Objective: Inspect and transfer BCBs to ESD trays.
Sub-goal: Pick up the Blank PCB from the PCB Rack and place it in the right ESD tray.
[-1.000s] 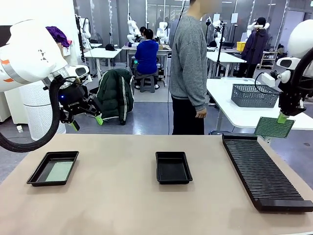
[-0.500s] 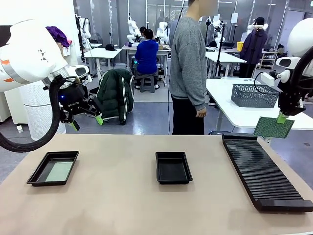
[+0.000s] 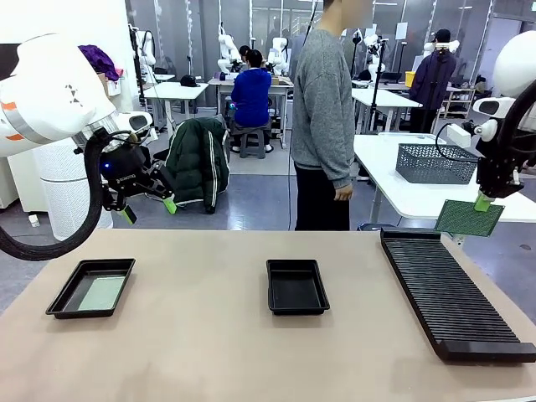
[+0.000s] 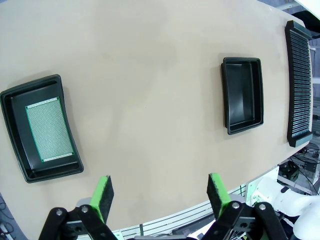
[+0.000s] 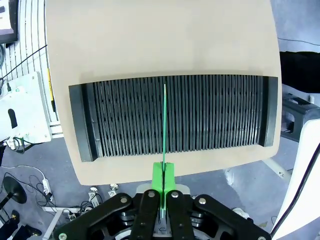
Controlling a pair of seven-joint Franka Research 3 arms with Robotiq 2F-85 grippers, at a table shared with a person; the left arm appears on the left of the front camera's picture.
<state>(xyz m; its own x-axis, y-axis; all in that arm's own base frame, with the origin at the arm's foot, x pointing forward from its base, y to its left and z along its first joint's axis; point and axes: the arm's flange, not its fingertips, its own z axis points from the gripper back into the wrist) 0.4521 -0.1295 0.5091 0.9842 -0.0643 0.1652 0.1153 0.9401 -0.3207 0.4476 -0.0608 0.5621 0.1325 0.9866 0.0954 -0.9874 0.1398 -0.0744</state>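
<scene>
The right pincer point(image 3: 483, 202) pinches a BCB point(image 3: 469, 218) upright by its top edge. The empty ESD tray point(image 3: 296, 291) lies well to its left, at the middle of the counter point(image 3: 201, 343). The left pincer point(image 3: 149, 210) hangs spread.

An open lab hall: rows of white worktables point(image 3: 402, 197), people point(image 3: 251, 96) working at them.
</scene>
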